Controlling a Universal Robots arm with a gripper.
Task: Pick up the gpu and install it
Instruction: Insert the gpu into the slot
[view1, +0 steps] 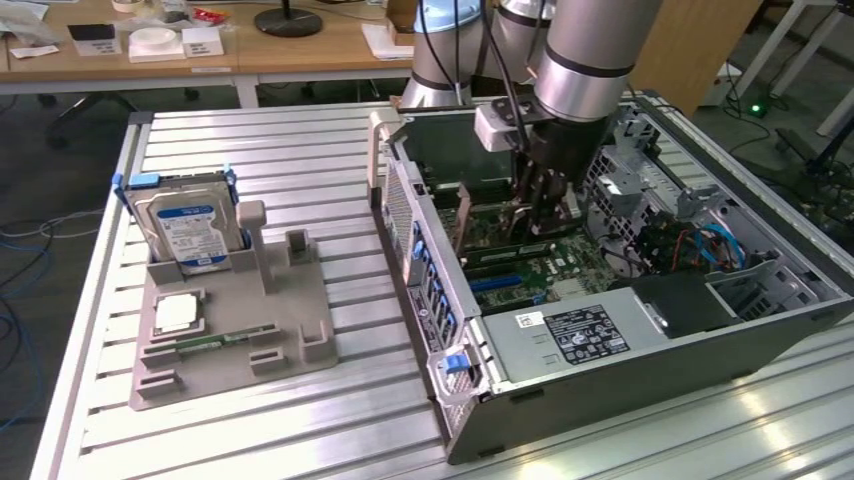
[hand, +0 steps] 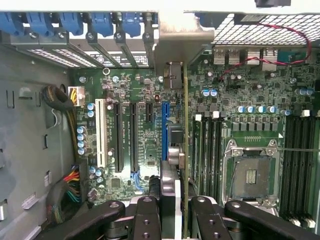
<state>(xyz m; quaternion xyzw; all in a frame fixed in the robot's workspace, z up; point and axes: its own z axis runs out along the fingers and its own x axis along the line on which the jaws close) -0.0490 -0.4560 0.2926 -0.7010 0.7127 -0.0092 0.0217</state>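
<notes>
Slatted aluminium bench (view1: 267, 400) carries an open computer case (view1: 641, 360). Gripper (hand: 182, 212), frame bottom, pinches gpu (hand: 185, 125) edge-on, upright, aligning it above the blue slot (hand: 164, 130).

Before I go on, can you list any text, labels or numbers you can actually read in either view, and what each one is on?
No text can be read.
White-and-black label on the grey power supply box: print too small.
Blue-white label on the silver hard drive: blurred.
White printing on the green motherboard: too small.
White cards on the wooden desk: unreadable.
</notes>
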